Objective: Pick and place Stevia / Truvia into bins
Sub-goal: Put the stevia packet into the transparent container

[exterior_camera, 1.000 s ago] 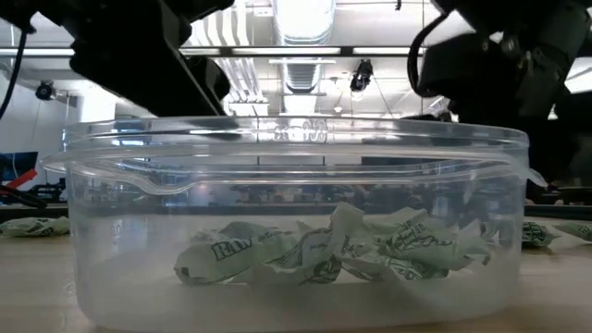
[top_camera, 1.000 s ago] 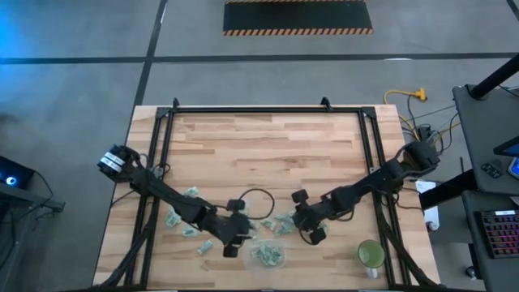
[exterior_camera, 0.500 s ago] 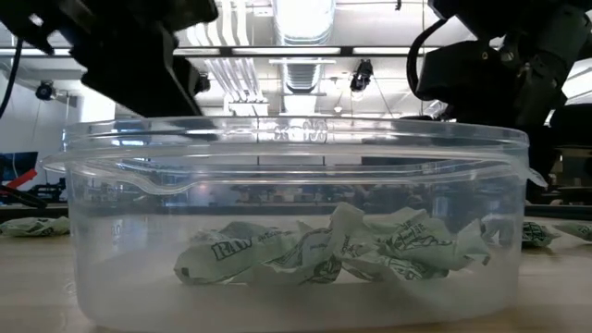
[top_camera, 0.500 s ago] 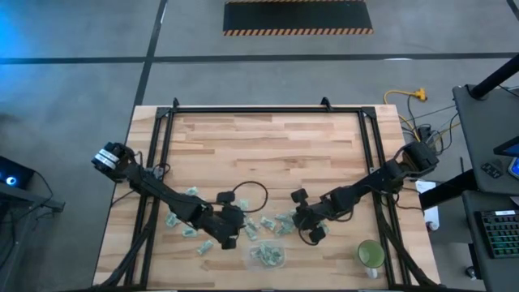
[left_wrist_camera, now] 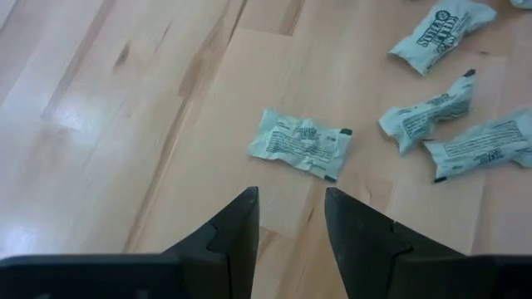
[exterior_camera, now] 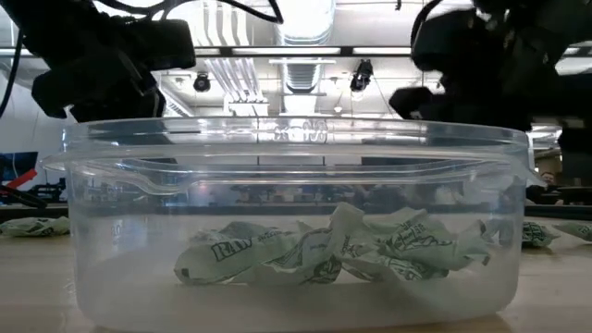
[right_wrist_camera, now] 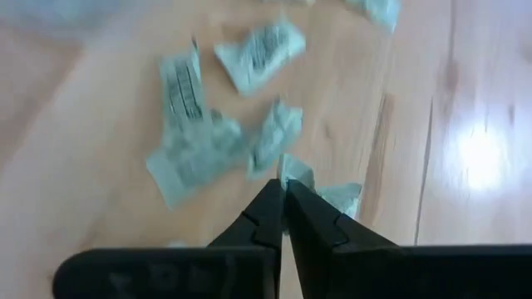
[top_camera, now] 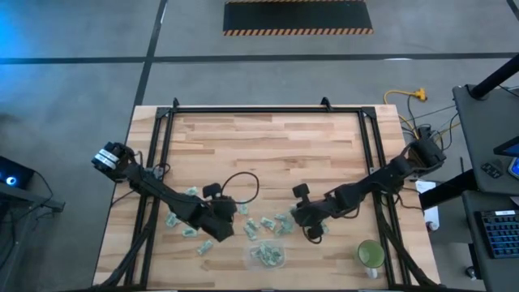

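Pale green Stevia sachets (top_camera: 263, 225) lie scattered on the wooden table between my two grippers. Several more (exterior_camera: 342, 245) sit inside the clear plastic bin (top_camera: 266, 255), whose rim (exterior_camera: 296, 139) fills the low view. My left gripper (left_wrist_camera: 291, 208) stands open over the table left of the bin, with one flat sachet (left_wrist_camera: 301, 143) just ahead of its fingertips and nothing between them. My right gripper (right_wrist_camera: 283, 193) is shut on a crumpled sachet (right_wrist_camera: 320, 189) over the pile at the bin's far right. My right gripper pinches the crumpled sachet by one edge (right_wrist_camera: 293, 174) between its two fingertips. The fingers slant down at it from the table's right. Blur hides whether the sachet is clear of the table.
A green cup (top_camera: 371, 254) stands near the front right corner. More sachets (top_camera: 190, 195) lie left of my left arm, and others (left_wrist_camera: 453, 112) close to its fingers. A black frame (top_camera: 268, 109) borders the table. The far half of the tabletop is bare wood.
My left gripper has swung away from the bin toward the table's left and far edge, and its wrist has turned as it went.
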Robot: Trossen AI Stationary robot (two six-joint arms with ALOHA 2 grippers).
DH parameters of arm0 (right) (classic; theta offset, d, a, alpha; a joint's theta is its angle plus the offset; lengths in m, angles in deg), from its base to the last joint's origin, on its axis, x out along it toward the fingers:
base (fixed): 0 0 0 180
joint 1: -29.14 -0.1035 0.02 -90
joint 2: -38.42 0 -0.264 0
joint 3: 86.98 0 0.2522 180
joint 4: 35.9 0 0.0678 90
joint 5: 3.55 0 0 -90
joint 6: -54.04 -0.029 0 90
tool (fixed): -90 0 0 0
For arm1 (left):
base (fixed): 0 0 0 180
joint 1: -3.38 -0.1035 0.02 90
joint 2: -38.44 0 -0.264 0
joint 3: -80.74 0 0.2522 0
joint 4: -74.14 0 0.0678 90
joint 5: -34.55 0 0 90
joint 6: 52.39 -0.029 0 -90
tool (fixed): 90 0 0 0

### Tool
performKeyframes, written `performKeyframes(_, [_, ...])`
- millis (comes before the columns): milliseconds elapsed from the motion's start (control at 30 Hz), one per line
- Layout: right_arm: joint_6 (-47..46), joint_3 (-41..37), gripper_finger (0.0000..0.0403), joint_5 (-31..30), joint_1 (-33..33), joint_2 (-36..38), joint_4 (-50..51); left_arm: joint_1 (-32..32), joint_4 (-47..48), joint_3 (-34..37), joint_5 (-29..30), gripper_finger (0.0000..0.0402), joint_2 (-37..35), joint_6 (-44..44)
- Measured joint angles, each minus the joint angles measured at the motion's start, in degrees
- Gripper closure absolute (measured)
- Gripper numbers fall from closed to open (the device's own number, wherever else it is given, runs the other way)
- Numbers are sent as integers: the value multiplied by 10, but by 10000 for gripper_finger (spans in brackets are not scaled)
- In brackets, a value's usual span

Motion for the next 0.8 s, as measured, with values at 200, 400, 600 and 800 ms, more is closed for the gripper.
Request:
performKeyframes(200, [31,0,394,111,-15,6,-116,-1,-22,4,29,279,6,-4])
performKeyframes(400, [57,1,394,183,-29,3,-197,-2,-42,20,30,279,6,-3])
performKeyframes(600, [56,1,394,184,-29,3,-197,-2,-56,28,30,279,6,-2])
performKeyframes(800, [59,2,394,199,-34,-15,-295,-4,-62,28,30,279,6,-5])
